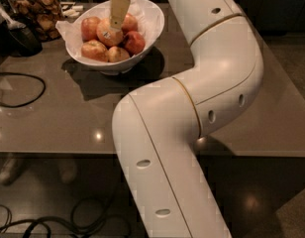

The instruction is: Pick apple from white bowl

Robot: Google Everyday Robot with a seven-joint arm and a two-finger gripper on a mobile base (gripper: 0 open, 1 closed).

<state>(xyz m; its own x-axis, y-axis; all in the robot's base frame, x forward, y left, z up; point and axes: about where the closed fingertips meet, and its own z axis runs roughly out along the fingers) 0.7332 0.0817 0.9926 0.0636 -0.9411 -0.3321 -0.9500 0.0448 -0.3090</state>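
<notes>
Toward the upper left of the frame, the white bowl (153,29) is seen on the brown tabletop (68,125), lined with crumpled white paper and filled with several apples. The apple (104,36), the largest one, pale yellow-orange with a small white sticker, is found near the middle of the bowl, resting on the fruit around it. A deep red apple (134,42) is set just beside it on the right, and smaller orange apples are placed around it.

The claw (115,27) is lowered into the bowl from the top edge of the frame, its tan tip just above the apple. Whether the claw is open or closed on the fruit cannot be told.

The thick white arm (212,83) is bent across the centre and right of the frame, from the lower middle up to the bowl. A glass jar (36,9) of brown snacks is seen at the upper left, near the bowl. A black cable (39,90) is looped on the tabletop at the left edge.
</notes>
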